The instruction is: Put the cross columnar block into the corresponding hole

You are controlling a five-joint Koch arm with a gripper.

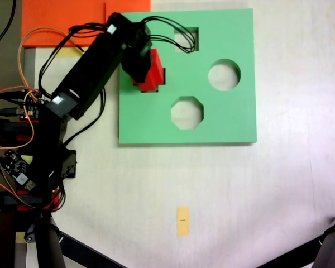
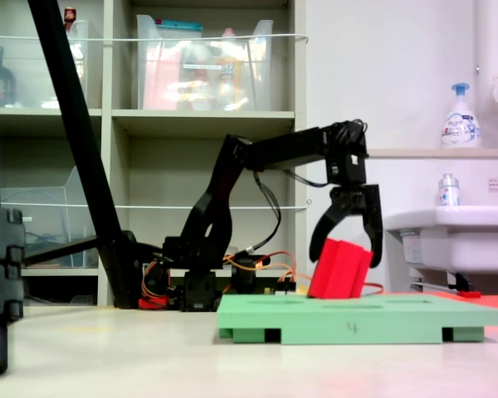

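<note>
Nearest us in the second exterior view, the green foam board (image 2: 357,318) lies flat on the pale table (image 2: 108,356). The cross columnar block (image 2: 339,269) stands on it tilted, its lower end touching the board's top, its upper end leaning toward the second exterior view's right. We judge it half-seated: the tilt suggests it is not yet square with the cutout.

The gripper (image 2: 346,235) hangs over the block from above, fingers closed on either side of it. One fingertip lies against the block's right side; the other lies against the left. We read the hand as closed, clamping rather than straddling.

In the first exterior view the block (image 1: 154,73) sits at the board's (image 1: 234,120) left edge, partly covering the corresponding hole, whose dark edges we can see around its lower end. The gripper (image 1: 138,62) hides part of the block.

Other cutouts lie apart from it: square (image 1: 188,39), round (image 1: 224,75), octagonal (image 1: 187,112), all empty.

Round about: an orange sheet (image 1: 61,19) beyond the arm, a yellow tag (image 1: 182,220) well clear. Nothing blocks the hole but the block's own tilt.

Farthest: shelves (image 2: 199,116) and a sink (image 2: 456,232).
</note>
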